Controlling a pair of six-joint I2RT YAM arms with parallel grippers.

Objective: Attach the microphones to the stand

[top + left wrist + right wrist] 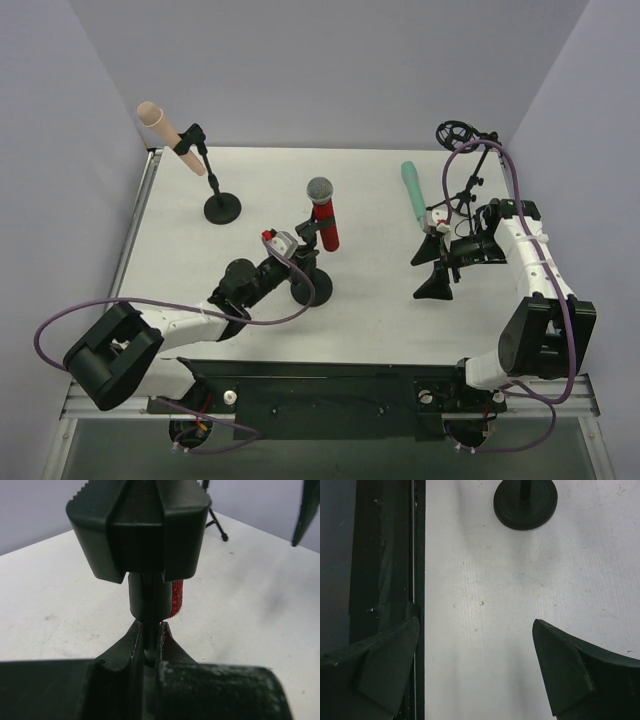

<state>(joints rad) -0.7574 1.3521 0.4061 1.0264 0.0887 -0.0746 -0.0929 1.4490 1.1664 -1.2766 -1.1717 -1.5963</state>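
The glittery red microphone (323, 215) with a silver mesh head stands upright in the clip of the middle stand, whose round base (312, 287) is on the table. My left gripper (300, 262) is shut on that stand's thin pole (148, 647), just under the black clip (140, 525). A sliver of the red microphone (176, 597) shows behind the clip. The peach-pink microphone (165, 128) sits tilted in the back-left stand (222, 208). The teal microphone (413, 192) lies by the tripod stand (470, 170); its lower end is hidden behind my right wrist. My right gripper (432, 268) (475, 670) is open and empty above the table.
A black shock mount (455, 132) tops the tripod stand at the back right. The middle stand's round base (525, 502) lies ahead of the right gripper. A black rail (330, 385) runs along the table's near edge. Grey walls close in the left, back and right.
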